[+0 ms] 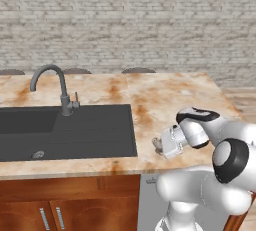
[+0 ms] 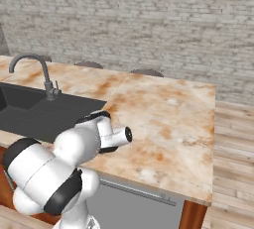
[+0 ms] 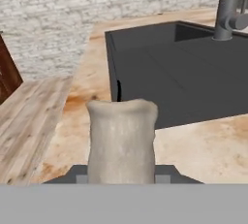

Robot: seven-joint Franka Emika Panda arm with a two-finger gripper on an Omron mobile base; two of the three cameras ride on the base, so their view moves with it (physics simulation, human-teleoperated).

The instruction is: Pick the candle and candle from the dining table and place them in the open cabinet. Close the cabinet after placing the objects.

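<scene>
Hand view puts the pincer at the bottom with its two fingertips pressed against the sides of the stubby grey candle — pinching it low, just above the tabletop and close beside the dark sink. The hold sits near the candle's base, so I judge a quick lift or swing could let it tip or slip out and roll into the basin. From the left base view the pincer hangs near the tabletop's front edge — a dropped candle could as easily go to the floor.
</scene>
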